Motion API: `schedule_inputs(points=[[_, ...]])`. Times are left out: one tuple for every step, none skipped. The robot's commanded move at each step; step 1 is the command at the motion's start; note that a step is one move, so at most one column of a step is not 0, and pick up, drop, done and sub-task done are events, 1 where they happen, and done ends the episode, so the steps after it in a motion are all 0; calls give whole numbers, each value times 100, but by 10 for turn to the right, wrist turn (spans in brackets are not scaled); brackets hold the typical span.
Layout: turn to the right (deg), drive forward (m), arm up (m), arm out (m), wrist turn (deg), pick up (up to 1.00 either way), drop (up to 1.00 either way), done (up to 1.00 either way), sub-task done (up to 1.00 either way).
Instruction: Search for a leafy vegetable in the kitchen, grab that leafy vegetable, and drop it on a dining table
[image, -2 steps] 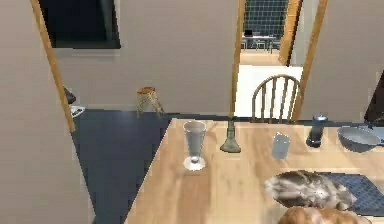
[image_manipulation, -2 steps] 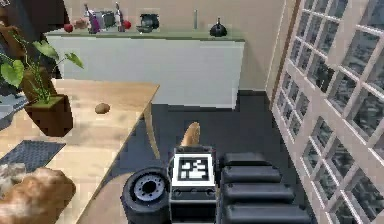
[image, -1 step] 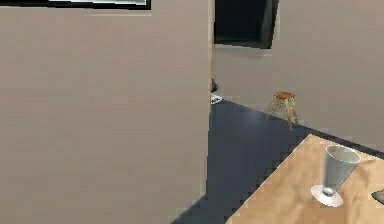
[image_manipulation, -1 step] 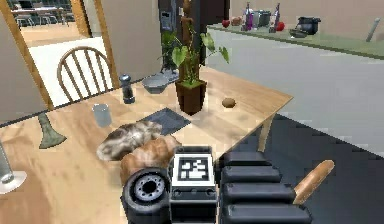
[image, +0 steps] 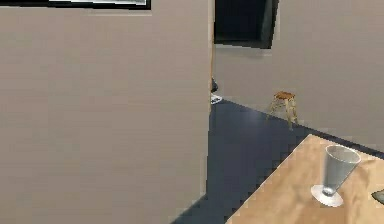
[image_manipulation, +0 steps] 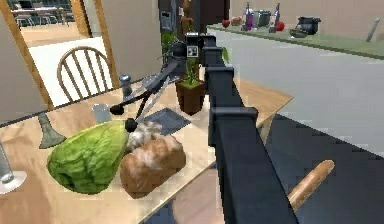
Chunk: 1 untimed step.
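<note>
Since the wooden dining table (image_manipulation: 70, 125) is the drop target and the lettuce lies on it, the step in hand reads as the let-go and pull-away. The arm (image_manipulation: 235, 140) runs up from the bottom edge across the table. The lettuce head (image_manipulation: 88, 158), big and green, rests on the tabletop at the arm side view's lower left, touching a brown bread loaf (image_manipulation: 152, 165) on its right. A potted plant (image_manipulation: 190, 90) stands farther out, just beside the arm. The gripper (image_manipulation: 122, 115) has its fingertips at the lettuce's top edge in the picture; contact can't be told, nor whether the fingers are spread or pressed together, nor whether it holds anything. Judgement: lift straight up before retracting, so the fingers don't drag the lettuce into the loaf or clip the plant.
</note>
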Motion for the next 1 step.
schedule_inputs(points=[[0, 0, 0, 0, 450, 0, 0, 0, 0]])
